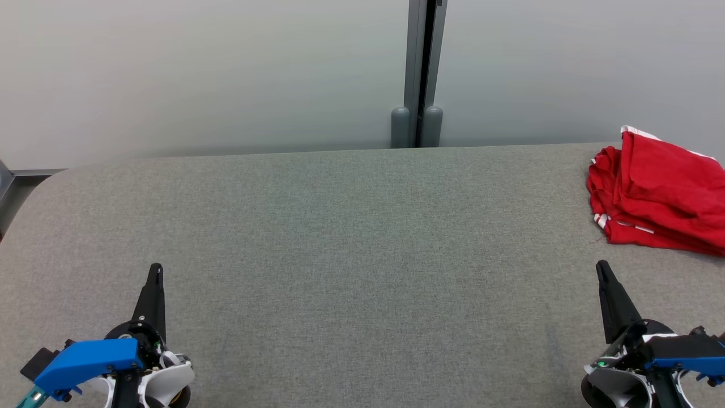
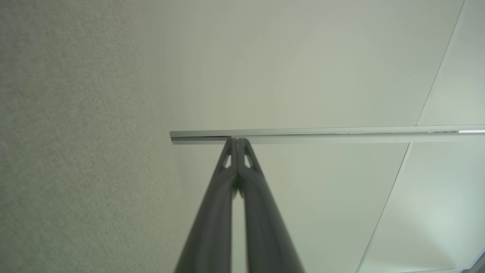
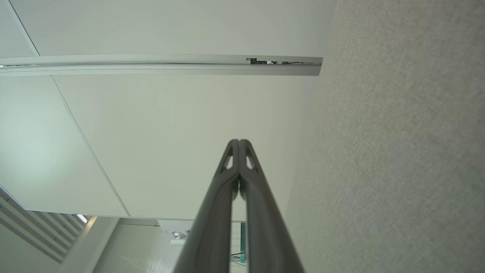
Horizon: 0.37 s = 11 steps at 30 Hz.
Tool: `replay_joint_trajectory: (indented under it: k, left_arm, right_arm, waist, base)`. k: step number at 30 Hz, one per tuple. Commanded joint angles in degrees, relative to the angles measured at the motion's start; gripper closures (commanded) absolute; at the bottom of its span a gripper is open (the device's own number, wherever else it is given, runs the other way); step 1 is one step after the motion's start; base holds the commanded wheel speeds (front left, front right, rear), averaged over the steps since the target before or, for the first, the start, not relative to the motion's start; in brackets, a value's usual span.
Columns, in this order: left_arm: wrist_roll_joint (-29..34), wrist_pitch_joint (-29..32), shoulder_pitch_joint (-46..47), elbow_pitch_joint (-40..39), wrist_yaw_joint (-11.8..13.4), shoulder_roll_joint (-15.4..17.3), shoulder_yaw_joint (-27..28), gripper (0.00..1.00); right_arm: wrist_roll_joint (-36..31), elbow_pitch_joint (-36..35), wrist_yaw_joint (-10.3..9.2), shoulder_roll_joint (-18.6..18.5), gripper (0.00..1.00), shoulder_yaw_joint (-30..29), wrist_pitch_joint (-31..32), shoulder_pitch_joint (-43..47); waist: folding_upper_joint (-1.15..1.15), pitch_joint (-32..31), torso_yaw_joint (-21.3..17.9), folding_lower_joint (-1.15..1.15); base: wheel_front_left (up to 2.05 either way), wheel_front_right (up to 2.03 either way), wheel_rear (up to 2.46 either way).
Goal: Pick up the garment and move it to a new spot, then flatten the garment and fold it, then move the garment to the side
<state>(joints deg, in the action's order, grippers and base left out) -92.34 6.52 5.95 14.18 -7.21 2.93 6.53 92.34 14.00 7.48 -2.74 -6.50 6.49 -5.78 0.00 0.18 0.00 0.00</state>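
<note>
- Garment (image 1: 660,195), red heap at the desk's (image 1: 340,226) far right in head view, partly out of frame, well apart from both jaws.
- Left wrist: left jaws pressed together, empty.
- Right wrist: right jaws together, empty; no layer snagged, heap still on the desk.

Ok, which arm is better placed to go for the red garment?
Right, likely. The red garment lies far right on the table, just ahead of the right gripper; the left gripper sits at the opposite side. Both are shut.
</note>
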Motion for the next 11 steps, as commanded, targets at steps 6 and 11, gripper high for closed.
replay_joint_trajectory:
  k: [6,11]
  left_arm:
    - [-0.16,0.24,0.55,-0.23,-0.53,-0.1,0.06,1.0]
    - [-0.16,0.24,0.55,-0.23,-0.53,-0.1,0.06,1.0]
  right_arm:
    - [0.16,0.06,0.02,-0.25,1.0,-0.11,0.22,-0.8]
    - [0.16,0.06,0.02,-0.25,1.0,-0.1,0.22,-0.8]
  waist:
    - [0.0,0.0,0.0,0.0]
    - [0.0,0.0,0.0,0.0]
  base:
    - [0.0,0.0,0.0]
    - [0.0,0.0,0.0]
